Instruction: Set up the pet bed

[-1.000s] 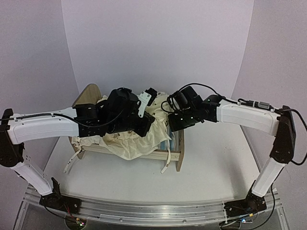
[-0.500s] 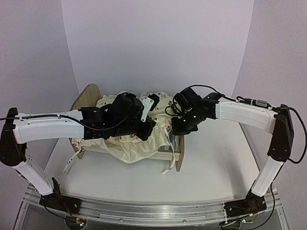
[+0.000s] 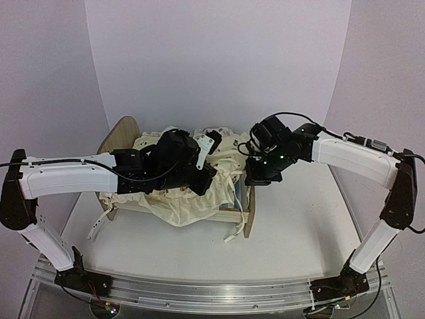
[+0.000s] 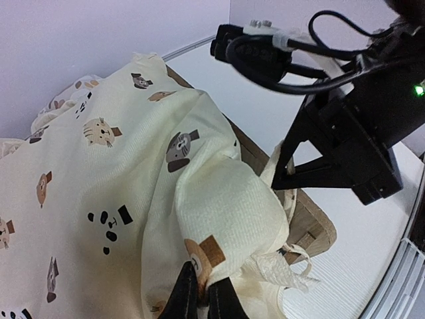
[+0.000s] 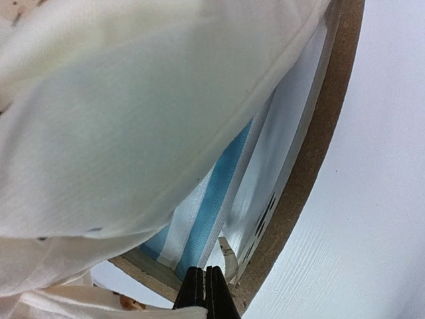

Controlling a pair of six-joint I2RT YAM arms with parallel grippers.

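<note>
Shifted rightward, my right claw (image 5: 204, 287) sits closed at the pet bed (image 3: 250, 219) footboard; I keep the left claw (image 4: 201, 292) pinching the cushion (image 4: 99, 173) to spread it flat.

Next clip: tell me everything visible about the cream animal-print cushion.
The cream animal-print cushion is soft ribbed fabric printed with small cats, bears and pandas. It lies rumpled across the light-wood pet bed, spilling over its near rail. The left gripper pinches a fold at the bed's foot end.
</note>
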